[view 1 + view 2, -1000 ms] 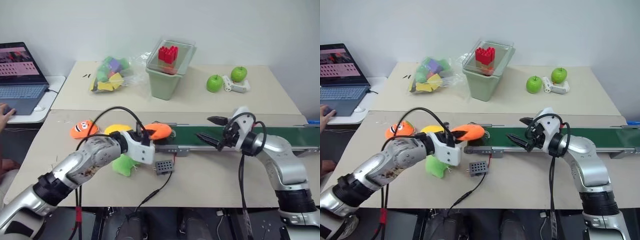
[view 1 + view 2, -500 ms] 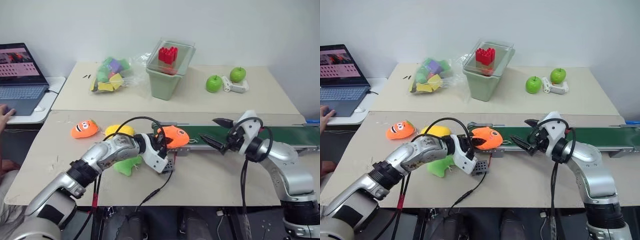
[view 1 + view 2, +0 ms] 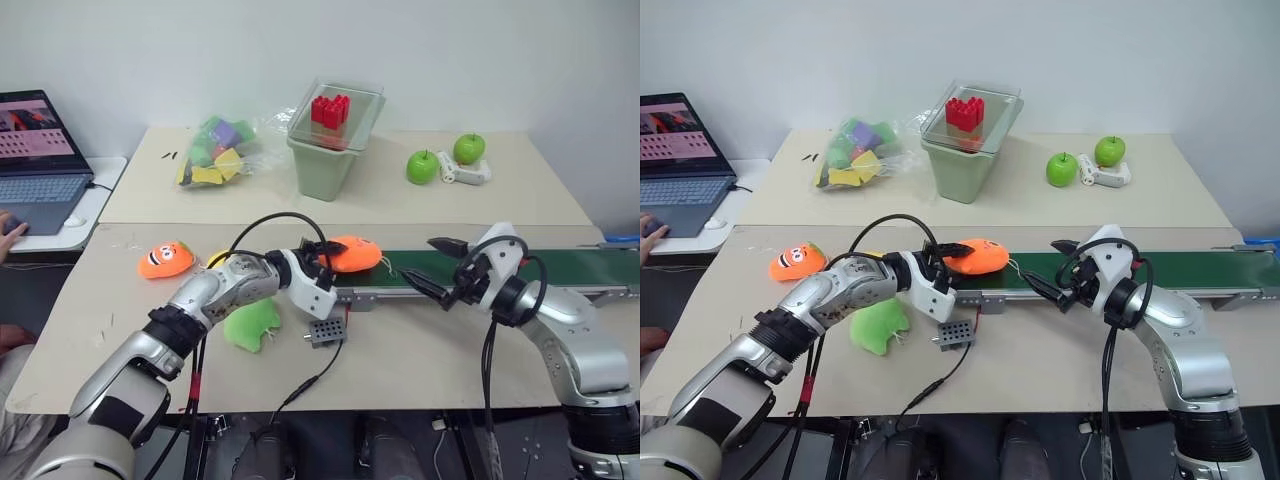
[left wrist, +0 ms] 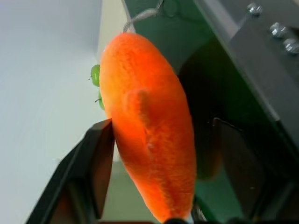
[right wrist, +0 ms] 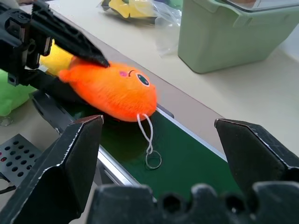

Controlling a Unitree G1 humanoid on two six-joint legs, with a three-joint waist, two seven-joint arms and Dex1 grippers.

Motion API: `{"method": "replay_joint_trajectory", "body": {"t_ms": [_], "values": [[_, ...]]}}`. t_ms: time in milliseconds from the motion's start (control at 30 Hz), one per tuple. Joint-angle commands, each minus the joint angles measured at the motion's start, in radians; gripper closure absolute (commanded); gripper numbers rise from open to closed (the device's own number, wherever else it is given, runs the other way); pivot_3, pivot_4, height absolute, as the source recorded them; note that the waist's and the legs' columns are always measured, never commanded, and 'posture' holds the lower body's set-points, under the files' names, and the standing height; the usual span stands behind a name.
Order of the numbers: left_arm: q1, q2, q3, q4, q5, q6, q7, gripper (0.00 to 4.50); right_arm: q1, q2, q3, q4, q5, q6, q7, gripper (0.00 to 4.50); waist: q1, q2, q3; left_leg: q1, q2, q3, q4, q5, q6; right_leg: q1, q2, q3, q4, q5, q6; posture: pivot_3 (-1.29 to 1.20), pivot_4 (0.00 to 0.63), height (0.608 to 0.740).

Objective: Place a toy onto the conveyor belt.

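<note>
Orange plush toy [image 3: 348, 253]: over the left end of the green conveyor belt [image 3: 520, 270], between the left tool's [image 3: 322, 255] parted fingers. Right tool [image 3: 436, 268]: released, empty. No legible writing.

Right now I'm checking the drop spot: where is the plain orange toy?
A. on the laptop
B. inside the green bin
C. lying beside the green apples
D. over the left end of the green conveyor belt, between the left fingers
D: the toy sits over the conveyor belt's left end, flanked by the left gripper's fingers.
</note>
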Motion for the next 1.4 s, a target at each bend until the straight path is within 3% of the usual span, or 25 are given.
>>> {"method": "replay_joint_trajectory", "body": {"t_ms": [33,567,933,1033,1167,1400], "values": [[0.004,0.005,0.02,0.015,-0.002,0.017,-0.026,1.12,-0.018,0.003,-0.014,-0.028,0.011,-0.003,-0.006,0.0,0.0,0.0,0.0,0.0,0.0,0.0,0.0,0.0,0.0,0.0,0.0,0.0,0.0,0.0,0.0,0.0,0.15,0.74],[0.101,0.024,0.111,-0.141,-0.128,0.07,-0.151,1.12,-0.034,0.005,0.002,-0.009,0.01,-0.005,0.003,0.0,0.002,0.0,0.0,-0.001,0.0,0.0,0.001,0.001,-0.003,0.0,0.0,0.0,0.0,0.0,0.0,0.0,0.15,0.74],[0.219,0.121,0.233,-0.312,-0.216,0.148,-0.246,1.12,-0.042,0.004,0.008,0.0,0.013,-0.009,0.013,0.0,0.001,0.0,0.0,-0.002,0.0,0.0,0.004,0.003,-0.005,0.0,0.0,0.0,0.001,0.001,0.001,0.0,0.15,0.74],[0.271,0.104,0.326,-0.355,-0.324,0.28,-0.266,1.12,-0.045,0.005,0.01,0.006,0.011,-0.013,0.015,0.0,0.002,0.0,0.0,-0.002,0.0,0.0,0.004,0.003,-0.005,-0.001,0.0,0.0,0.001,0.001,0.001,0.0,0.15,0.74],[0.318,0.007,0.473,-0.414,-0.483,0.561,-0.246,1.12,-0.06,0.0,0.012,0.001,0.01,-0.006,0.014,0.0,0.004,0.0,0.0,-0.003,0.0,0.0,0.005,0.003,-0.005,-0.001,-0.001,0.0,0.001,0.001,0.001,0.0,0.15,0.74],[0.343,-0.234,0.799,-0.546,-0.687,1.02,0.003,1.12,-0.063,0.018,0.025,-0.066,0.022,0.027,-0.015,0.0,0.002,0.0,0.0,-0.004,0.0,-0.001,0.01,0.003,-0.004,0.0,-0.001,0.0,0.002,0.002,0.003,0.0,0.15,0.74]]}}
